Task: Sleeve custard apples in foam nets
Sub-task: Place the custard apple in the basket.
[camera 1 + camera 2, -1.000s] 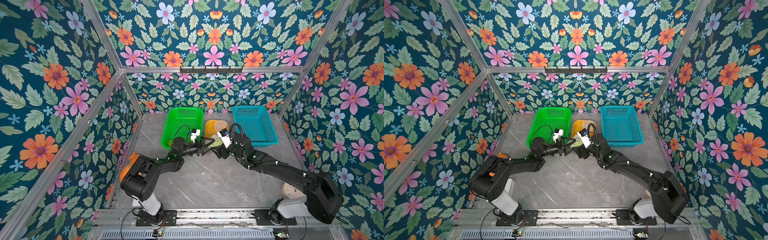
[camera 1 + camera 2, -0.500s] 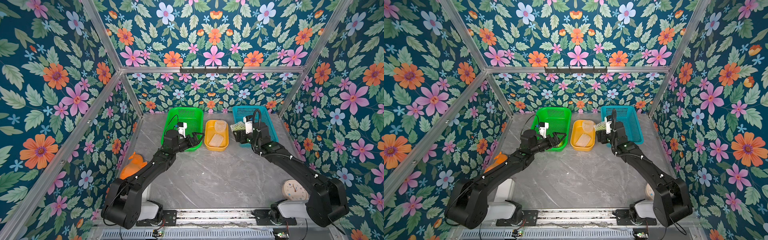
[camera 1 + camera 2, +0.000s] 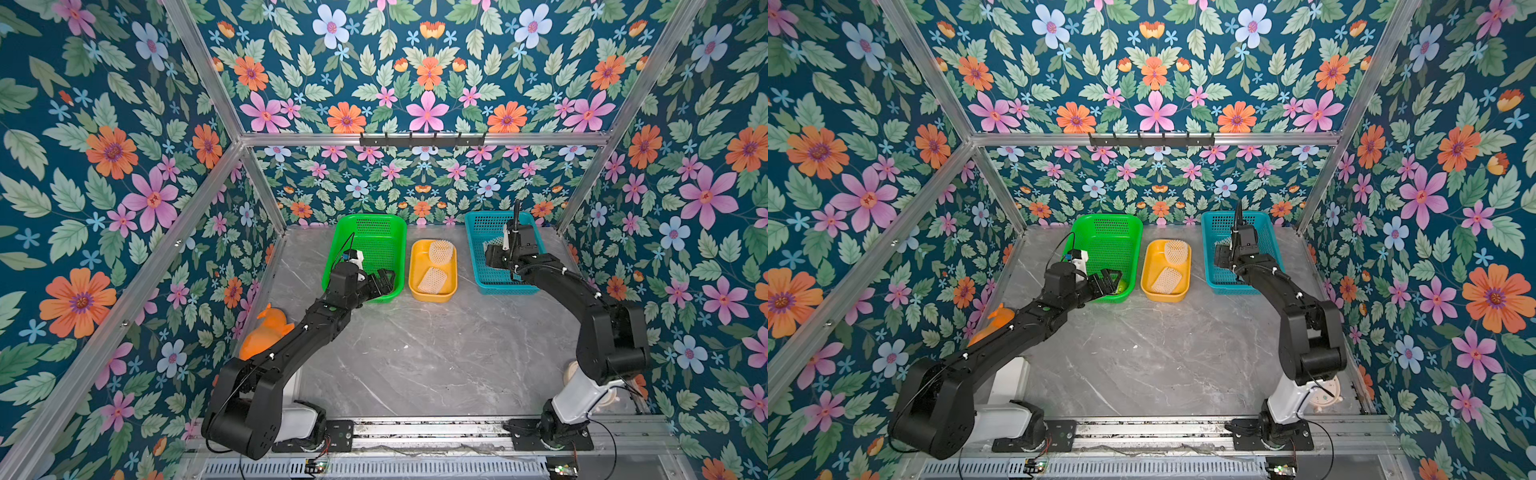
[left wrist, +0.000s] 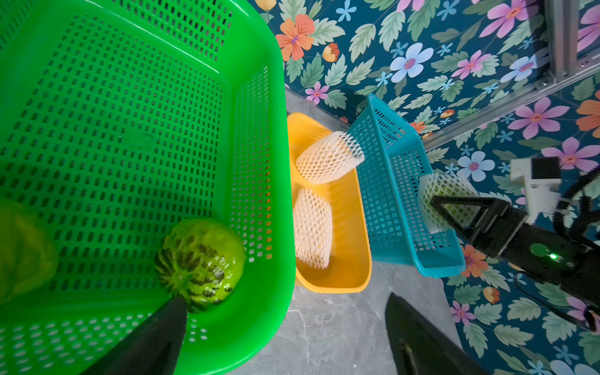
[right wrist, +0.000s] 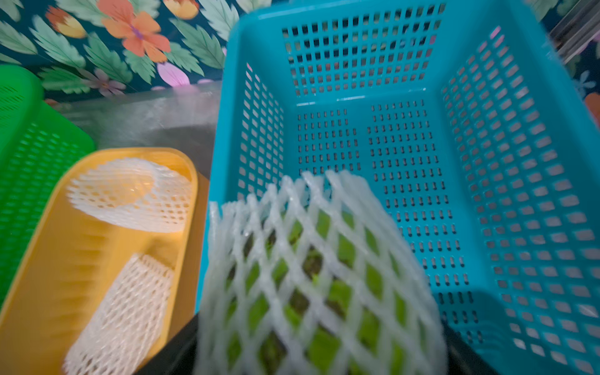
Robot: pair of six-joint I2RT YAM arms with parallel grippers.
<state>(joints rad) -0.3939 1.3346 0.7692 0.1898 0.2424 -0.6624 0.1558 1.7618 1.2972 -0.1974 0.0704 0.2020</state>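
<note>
My right gripper point(image 3: 492, 254) is opening around a custard apple wrapped in a foam net point(image 5: 318, 285), over the left part of the blue basket point(image 3: 498, 286). The net's white mesh shows between its dark fingers point(image 4: 454, 207). My left gripper point(image 3: 384, 278) hangs open and empty over the near right corner of the green basket point(image 3: 370, 232), its fingers straddling the rim. A bare green custard apple point(image 4: 199, 263) lies in that corner, beside one fingertip point(image 4: 177, 308). Two empty foam nets point(image 3: 440, 251) point(image 3: 432, 280) lie in the yellow tray point(image 3: 432, 297) between the baskets.
An orange plush toy point(image 3: 268, 328) sits by the left wall behind my left arm. A small clock point(image 3: 1325, 395) lies near the right arm's base. A blurred green shape point(image 4: 19, 250) shows at the edge of the green basket. A hook rail point(image 3: 422, 139) runs along the back wall.
The right arm carried the netted custard apple from beside the yellow tray to the blue basket. The left gripper drew away from it to the green basket's near corner.
</note>
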